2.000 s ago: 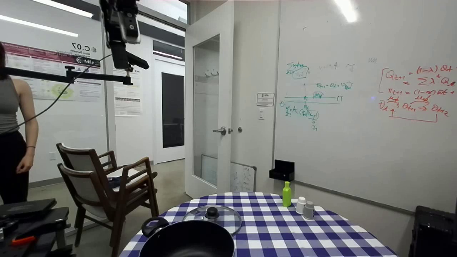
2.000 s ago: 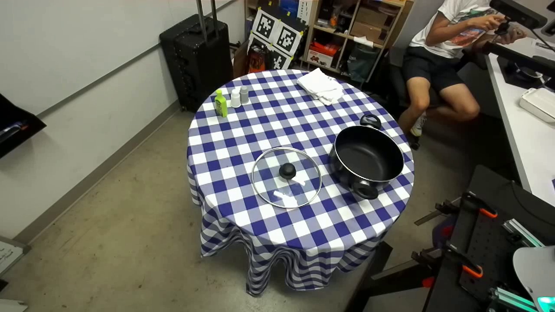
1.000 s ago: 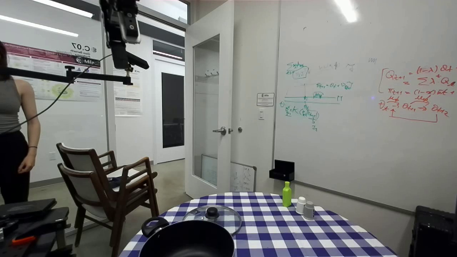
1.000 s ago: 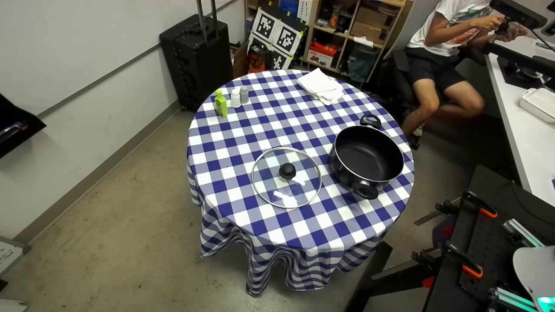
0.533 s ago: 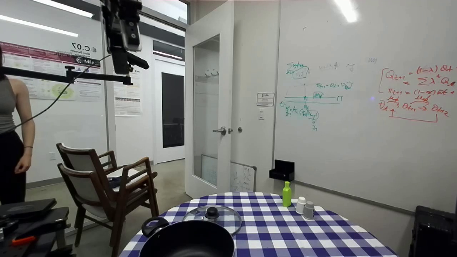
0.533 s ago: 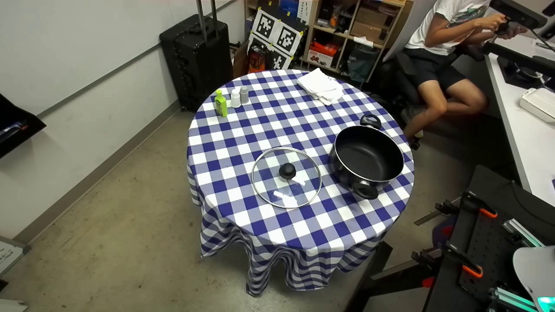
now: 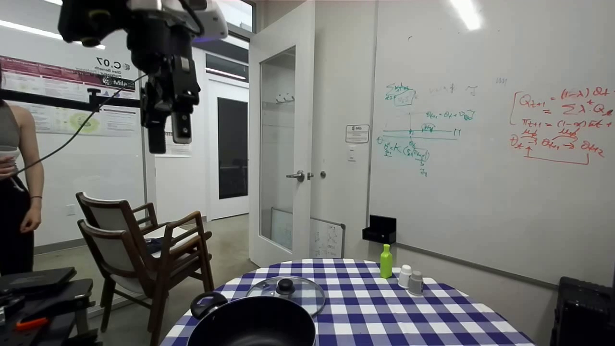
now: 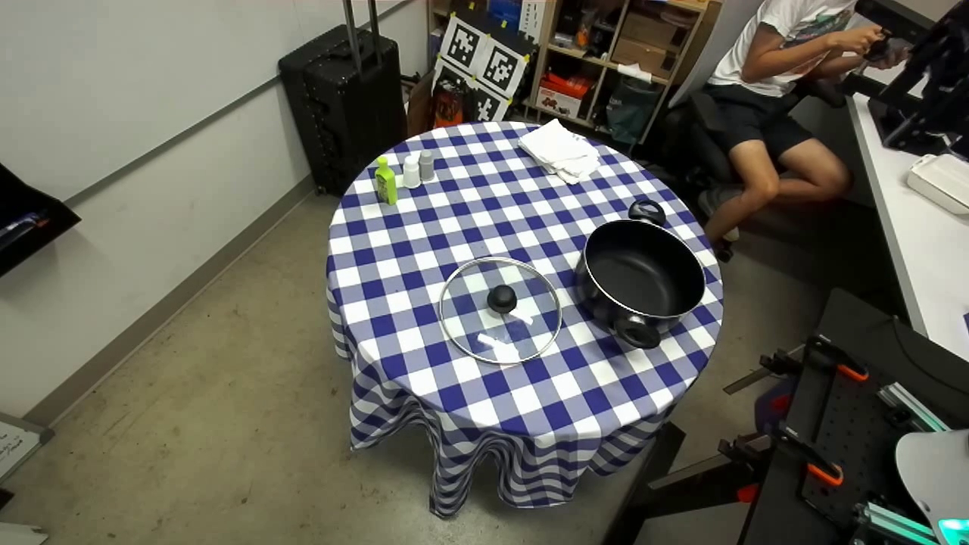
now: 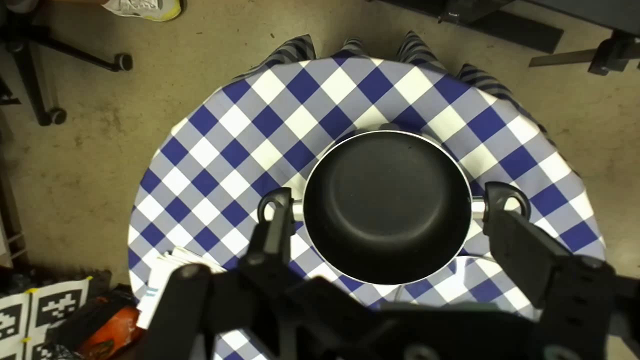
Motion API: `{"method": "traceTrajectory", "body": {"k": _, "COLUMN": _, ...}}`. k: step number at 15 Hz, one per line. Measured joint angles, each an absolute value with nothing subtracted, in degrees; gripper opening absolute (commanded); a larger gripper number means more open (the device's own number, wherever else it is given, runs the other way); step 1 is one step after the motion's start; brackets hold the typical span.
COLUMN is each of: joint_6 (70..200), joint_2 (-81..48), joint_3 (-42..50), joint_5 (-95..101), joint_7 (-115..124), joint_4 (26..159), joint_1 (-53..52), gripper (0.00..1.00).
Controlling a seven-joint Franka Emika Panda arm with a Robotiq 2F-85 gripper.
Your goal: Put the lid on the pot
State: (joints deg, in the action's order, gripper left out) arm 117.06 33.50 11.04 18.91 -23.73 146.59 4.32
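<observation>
Glass lid (image 8: 500,327) lies flat on checked tablecloth (image 8: 469,219), just beside black two-handled pot (image 8: 643,269), uncovered. My gripper (image 7: 169,144) hangs high above, jaws wide apart, nothing held. I judge nothing done yet: grasping, lifting, carrying, seating lid all remain.

Whiteboard equations (image 7: 559,124), a poster (image 7: 57,82) and a printed-marker board (image 8: 482,64) show a lab.

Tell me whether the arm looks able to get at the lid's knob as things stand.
Probably yes: the pincer hangs open and empty, and the knob sticks up uncovered in both exterior views. The pot stands beside the lid, not over it, so coming down from above looks free.
</observation>
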Motion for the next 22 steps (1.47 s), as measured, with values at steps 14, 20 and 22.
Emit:
{"method": "traceTrajectory", "body": {"k": 14, "joint_6": 146.4, "joint_2": 13.5, "joint_3": -9.3, "joint_5": 15.5, "joint_7": -2.5, "joint_4": 157.4, "joint_1": -8.2, "gripper": 1.00}}
{"method": "traceTrajectory", "body": {"k": 20, "joint_6": 149.3, "joint_2": -2.5, "joint_3": -16.5, "joint_5": 19.0, "joint_7": 8.2, "joint_4": 145.6, "joint_1": -11.9, "gripper": 1.00}}
{"method": "traceTrajectory", "body": {"k": 22, "joint_6": 149.3, "joint_2": -7.7, "joint_3": -16.5, "joint_5": 22.1, "joint_7": 12.1, "joint_4": 140.7, "joint_1": -14.2, "gripper": 1.00}}
